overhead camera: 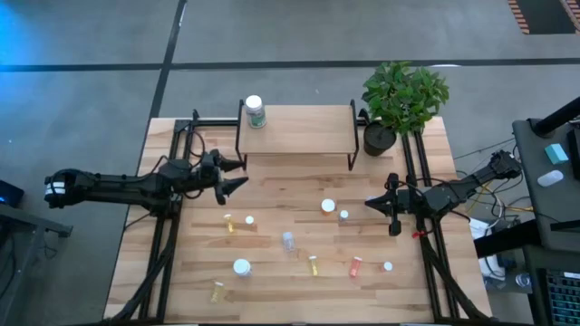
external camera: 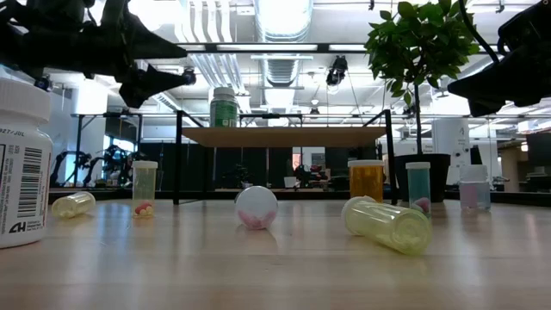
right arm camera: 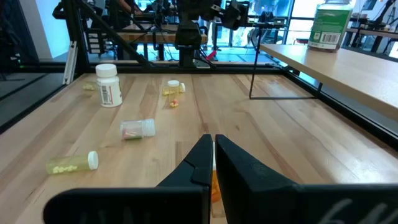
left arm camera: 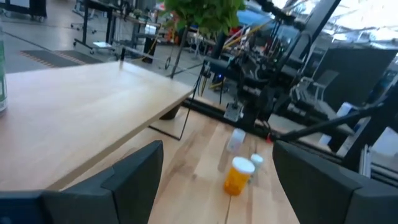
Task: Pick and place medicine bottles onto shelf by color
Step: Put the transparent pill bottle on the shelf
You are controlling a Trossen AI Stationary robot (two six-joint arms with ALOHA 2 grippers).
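Observation:
The shelf (overhead camera: 294, 129) stands at the table's far middle on black legs. One green, white-capped medicine bottle (overhead camera: 255, 111) stands upright on its board near the left end. Several other medicine bottles are spread over the tabletop: an upright orange one (left arm camera: 238, 176), a white one (right arm camera: 108, 85), and a clear one (right arm camera: 138, 129) and a yellow vial (right arm camera: 71, 163) lying on their sides. My left gripper (overhead camera: 237, 174) hovers open and level just off the shelf's near left corner, with nothing between its fingers. My right gripper (overhead camera: 370, 203) is shut at the right side, above the table.
A potted plant (overhead camera: 401, 101) stands at the far right beside the shelf's right end. Bare board stretches along the shelf (left arm camera: 93, 118) to the right of the green bottle. Black rails (overhead camera: 169, 244) run along both table sides.

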